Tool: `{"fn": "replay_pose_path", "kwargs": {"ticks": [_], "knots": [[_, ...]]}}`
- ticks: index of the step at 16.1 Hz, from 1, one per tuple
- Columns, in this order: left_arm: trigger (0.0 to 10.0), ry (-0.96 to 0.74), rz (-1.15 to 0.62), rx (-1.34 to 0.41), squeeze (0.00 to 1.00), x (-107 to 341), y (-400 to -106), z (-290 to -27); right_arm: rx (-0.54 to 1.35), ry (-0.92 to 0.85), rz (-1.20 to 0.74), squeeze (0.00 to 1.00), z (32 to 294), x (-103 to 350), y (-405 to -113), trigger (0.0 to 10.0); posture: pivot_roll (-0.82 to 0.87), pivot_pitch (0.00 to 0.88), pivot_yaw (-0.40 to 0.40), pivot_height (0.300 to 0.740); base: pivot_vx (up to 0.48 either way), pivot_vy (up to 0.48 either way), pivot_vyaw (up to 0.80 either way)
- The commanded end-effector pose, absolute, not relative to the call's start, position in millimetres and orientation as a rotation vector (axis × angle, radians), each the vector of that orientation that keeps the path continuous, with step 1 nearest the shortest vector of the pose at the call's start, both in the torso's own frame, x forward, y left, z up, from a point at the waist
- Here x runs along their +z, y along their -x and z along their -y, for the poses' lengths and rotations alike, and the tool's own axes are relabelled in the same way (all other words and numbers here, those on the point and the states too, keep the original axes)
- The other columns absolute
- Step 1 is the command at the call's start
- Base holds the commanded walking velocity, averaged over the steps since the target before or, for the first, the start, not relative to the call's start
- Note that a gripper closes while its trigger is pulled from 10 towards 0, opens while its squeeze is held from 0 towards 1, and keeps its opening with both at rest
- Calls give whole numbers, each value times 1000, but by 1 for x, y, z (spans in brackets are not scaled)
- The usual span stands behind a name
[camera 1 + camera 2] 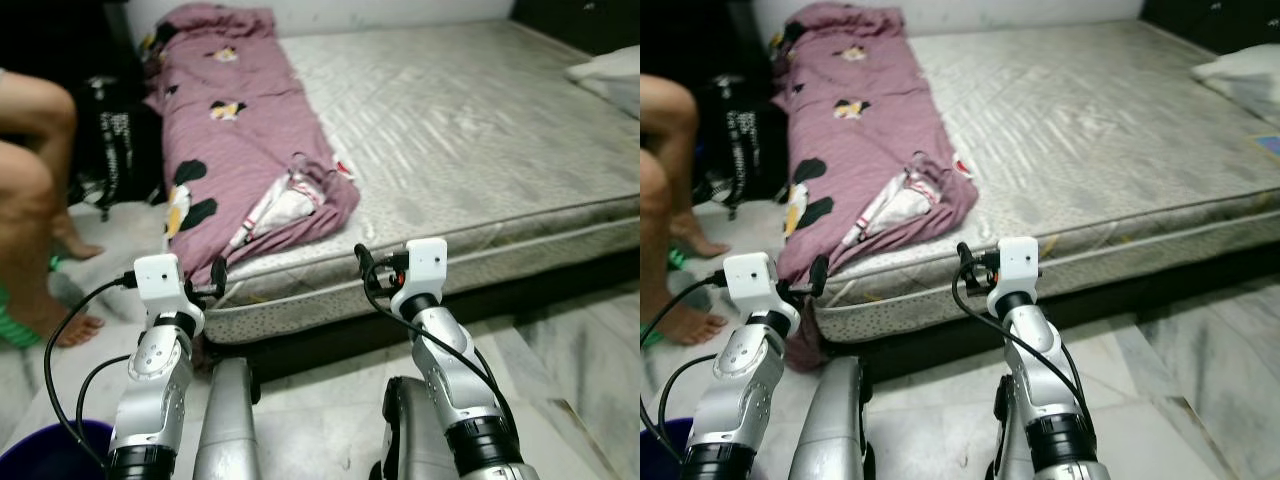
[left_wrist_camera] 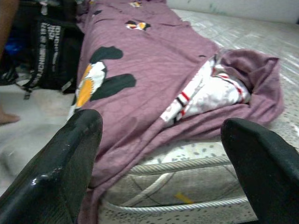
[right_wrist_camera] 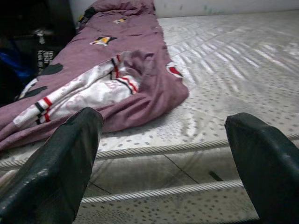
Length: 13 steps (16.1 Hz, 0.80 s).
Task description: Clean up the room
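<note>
Blanket (image 1: 235,140) overhangs the mattress (image 1: 480,130) edge; both spread-fingered, empty grippers (image 2: 161,163) (image 3: 163,163) might drag it floorward.

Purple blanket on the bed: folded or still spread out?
Neither spread nor folded. The purple blanket lies rumpled in a long strip along the mattress edge, its near corner turned back over white striped cloth.

Person (image 1: 35,190) and blue tub (image 1: 45,452) cut by frame edge.
</note>
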<state>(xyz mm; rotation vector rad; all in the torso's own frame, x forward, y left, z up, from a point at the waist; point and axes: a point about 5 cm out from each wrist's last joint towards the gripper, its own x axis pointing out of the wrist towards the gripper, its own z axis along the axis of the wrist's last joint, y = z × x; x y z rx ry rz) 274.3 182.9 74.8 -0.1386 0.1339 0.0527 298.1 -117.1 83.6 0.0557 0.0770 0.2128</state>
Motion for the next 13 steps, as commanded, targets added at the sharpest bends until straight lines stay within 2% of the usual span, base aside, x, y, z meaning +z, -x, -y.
{"fn": "replay_pose_path", "kwargs": {"ticks": [1,3,13], "knots": [[10000,124,-118,56,0,79,-276,-183,226,-19,-52,0,116,90,-300,10000,40,8,19,523,0,0,538],[10000,124,-118,55,0,79,-276,-184,235,-13,-45,0,114,90,-299,10000,42,11,19,523,0,0,763],[10000,126,-124,41,0,79,-277,-183,214,-33,-55,0,116,90,-301,10000,41,16,23,523,282,0,0]]}}
